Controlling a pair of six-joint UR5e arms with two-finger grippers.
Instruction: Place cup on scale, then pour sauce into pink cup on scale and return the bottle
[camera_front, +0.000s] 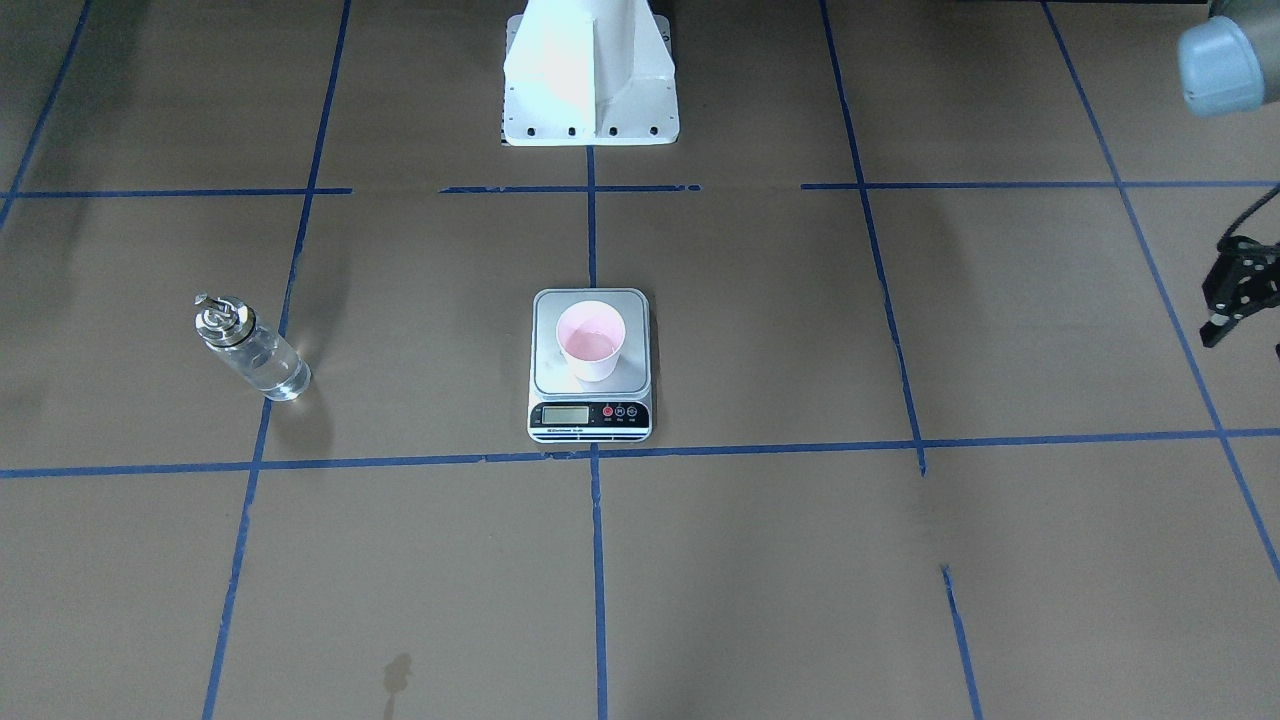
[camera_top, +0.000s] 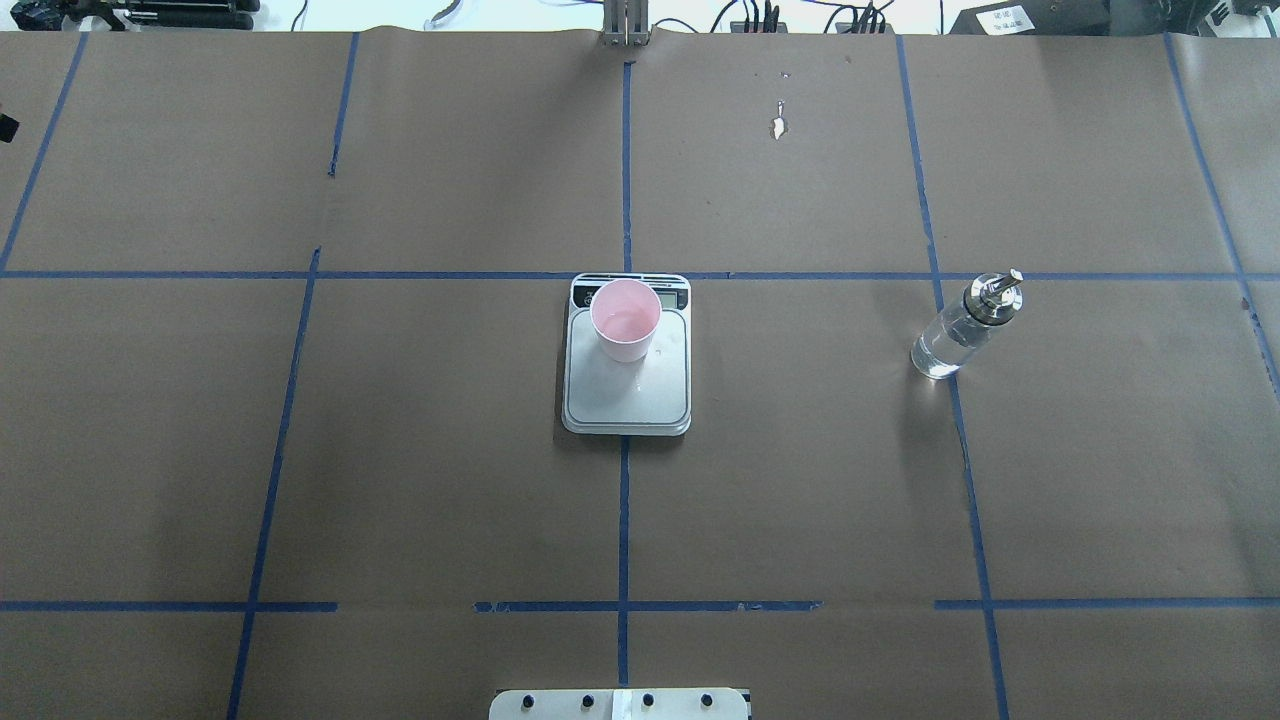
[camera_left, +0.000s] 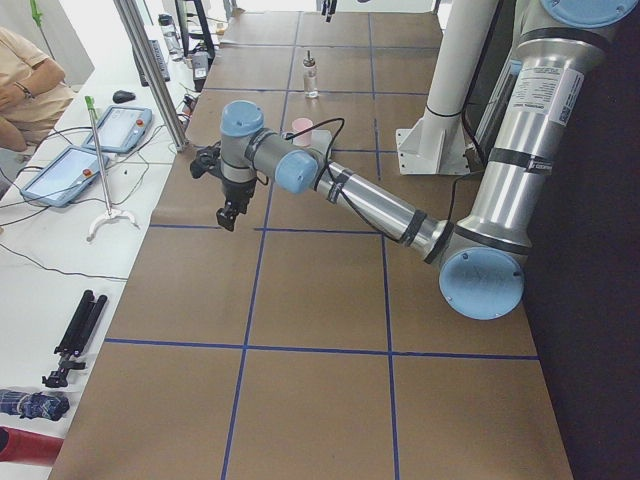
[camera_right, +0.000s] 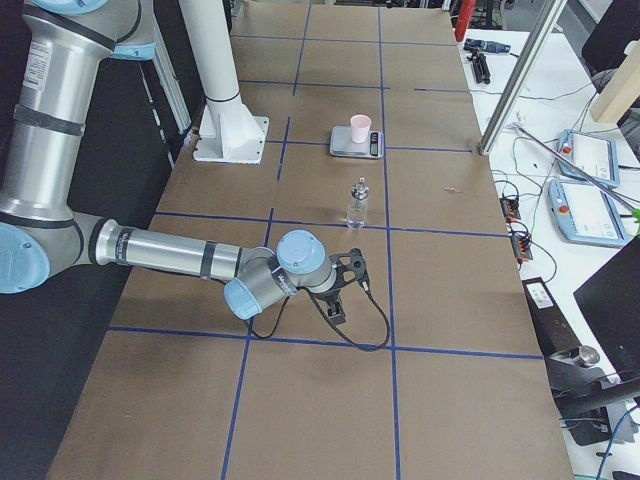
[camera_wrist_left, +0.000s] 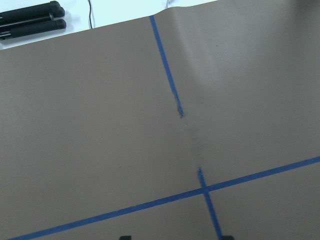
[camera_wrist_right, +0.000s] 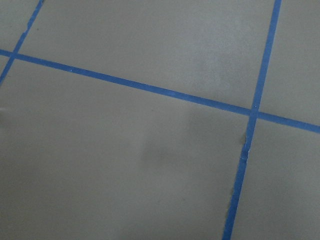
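The cup (camera_top: 625, 320) stands upright on the scale (camera_top: 627, 400). The bottle (camera_top: 958, 332) stands upright on the tabletop (camera_top: 400, 450), well right of the scale. The left fingers (camera_left: 229, 214) are spread and empty, far left of the scale. Whether the right fingers (camera_right: 336, 312) are spread or pressed together cannot be told; they are well apart from the bottle.

brown paper covers the table (camera_top: 450, 450), gridded with blue tape (camera_top: 623, 520); a white bench (camera_left: 35, 315) runs alongside.

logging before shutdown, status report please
Left gripper open, empty; right gripper state unclear. Cup on scale, liquid inside; bottle upright on table. Both well clear of scale.
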